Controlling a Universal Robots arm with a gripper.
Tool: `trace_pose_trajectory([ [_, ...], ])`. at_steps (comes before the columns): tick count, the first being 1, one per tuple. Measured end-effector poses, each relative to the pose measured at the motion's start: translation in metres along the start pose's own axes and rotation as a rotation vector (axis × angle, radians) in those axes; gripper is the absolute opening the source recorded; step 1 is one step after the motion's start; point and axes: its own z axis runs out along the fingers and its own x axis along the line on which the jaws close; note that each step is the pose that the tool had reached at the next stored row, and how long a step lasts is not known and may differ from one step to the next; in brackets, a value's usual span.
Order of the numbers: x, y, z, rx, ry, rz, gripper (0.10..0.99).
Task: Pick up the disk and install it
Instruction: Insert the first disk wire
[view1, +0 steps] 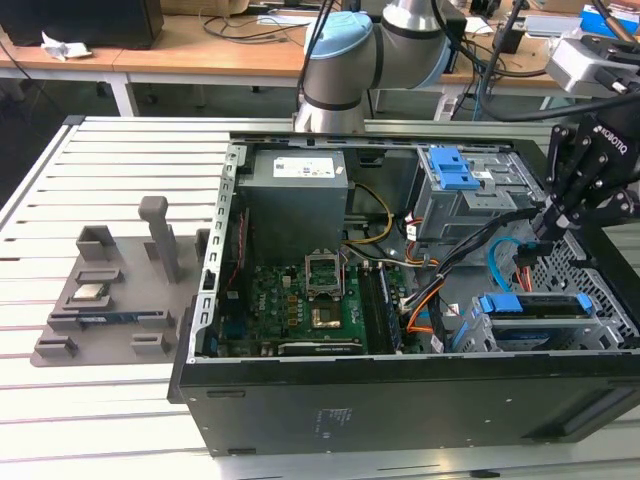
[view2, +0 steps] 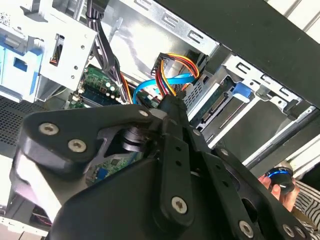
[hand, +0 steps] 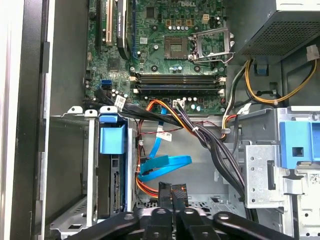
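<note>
The disk (view1: 533, 306) sits in the drive cage at the front corner of the open computer case (view1: 400, 400), on the exterior view's right, with its blue carrier bracket (hand: 111, 139) facing the motherboard. In the first wrist view the disk (hand: 116, 186) shows edge-on inside the cage. My gripper (view1: 546, 228) hangs just above and behind the cage, inside the case. Its fingers (hand: 165, 216) are shut on a black cable connector (hand: 172, 192) with coloured wires (view2: 172, 70), beside a blue flat cable (hand: 165, 165). In the second wrist view the gripper (view2: 168, 103) covers the connector.
The motherboard (view1: 300, 295), grey power supply (view1: 297, 195) and a metal bay with a blue latch (view1: 455, 172) fill the case. Black cable bundles (hand: 200, 135) cross the middle. A grey fixture (view1: 110, 300) on the exterior view's left holds a processor chip (view1: 90, 293) and a memory stick (view1: 105, 318).
</note>
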Motion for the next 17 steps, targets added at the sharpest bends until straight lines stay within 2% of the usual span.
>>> trace_pose_trajectory([
  [3, 0.0, 0.0, 0.0001, 0.0, 0.0, 0.0, 0.294],
  [4, 0.0, 0.0, 0.0001, 0.0, 0.0001, 0.0, 0.294],
  [5, 0.0, 0.0, 0.0002, 0.0, 0.0, 0.0, 0.361],
  [7, -0.0001, -0.0001, 0.0022, 0.0, 0.0, 0.0, 0.361],
  [12, 0.0, -0.0007, 0.0118, 0.0, 0.0074, 0.001, 0.361],
  [14, 0.0005, -0.0007, 0.0123, 0.0, 0.0152, 0.002, 0.361],
  [17, 0.0013, -0.0011, 0.0156, 0.001, 0.0212, 0.002, 0.361],
])
